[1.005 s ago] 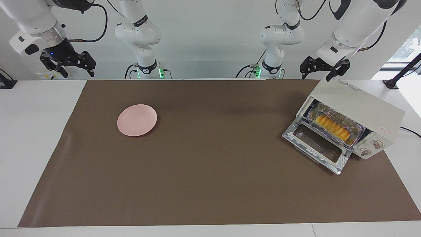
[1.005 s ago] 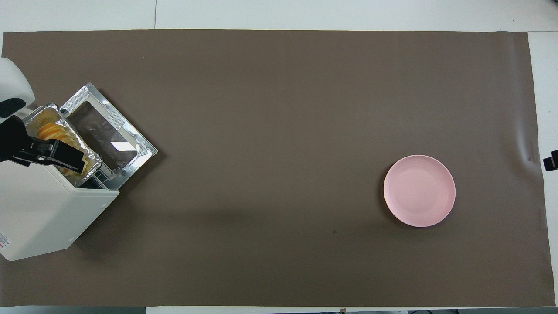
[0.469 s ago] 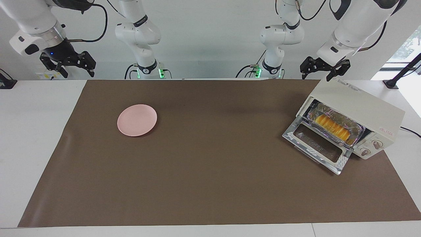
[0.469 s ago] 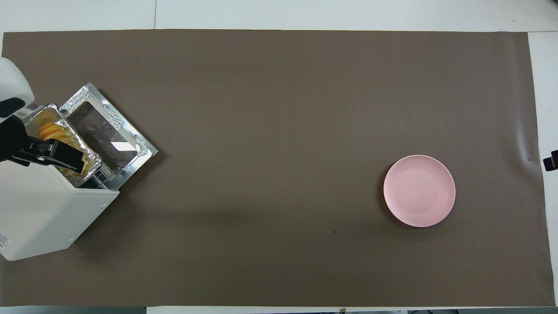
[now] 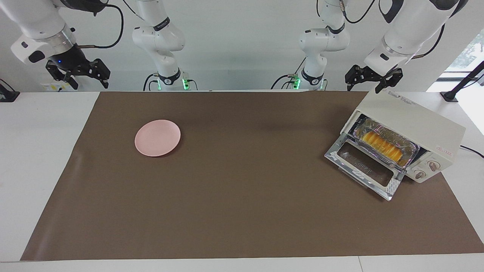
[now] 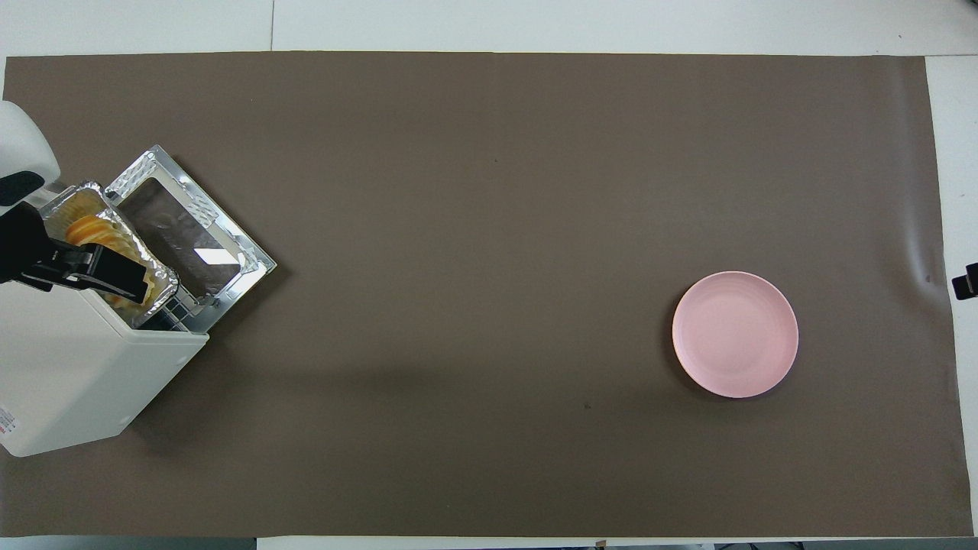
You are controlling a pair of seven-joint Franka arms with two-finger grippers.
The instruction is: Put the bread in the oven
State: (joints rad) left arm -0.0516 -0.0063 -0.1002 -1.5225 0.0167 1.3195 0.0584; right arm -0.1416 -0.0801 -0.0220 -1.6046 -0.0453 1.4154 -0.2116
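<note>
The cream-white oven [image 5: 410,121] stands at the left arm's end of the table with its glass door [image 5: 365,169] dropped open. The yellow-orange bread [image 5: 382,145] lies in a crinkled foil tray [image 5: 410,149] on the rack inside the oven's mouth. In the overhead view the bread [image 6: 85,228] and the tray [image 6: 157,269] show at the oven's [image 6: 76,367] opening. My left gripper [image 5: 368,85] is open and empty, raised over the oven's top; it also shows in the overhead view [image 6: 84,271]. My right gripper [image 5: 81,80] is open, empty and waits over the right arm's end of the table.
A round pink plate [image 5: 157,138] lies empty on the brown mat [image 5: 242,211] toward the right arm's end; it also shows in the overhead view [image 6: 735,334]. A black cable [image 5: 470,149] runs from the oven.
</note>
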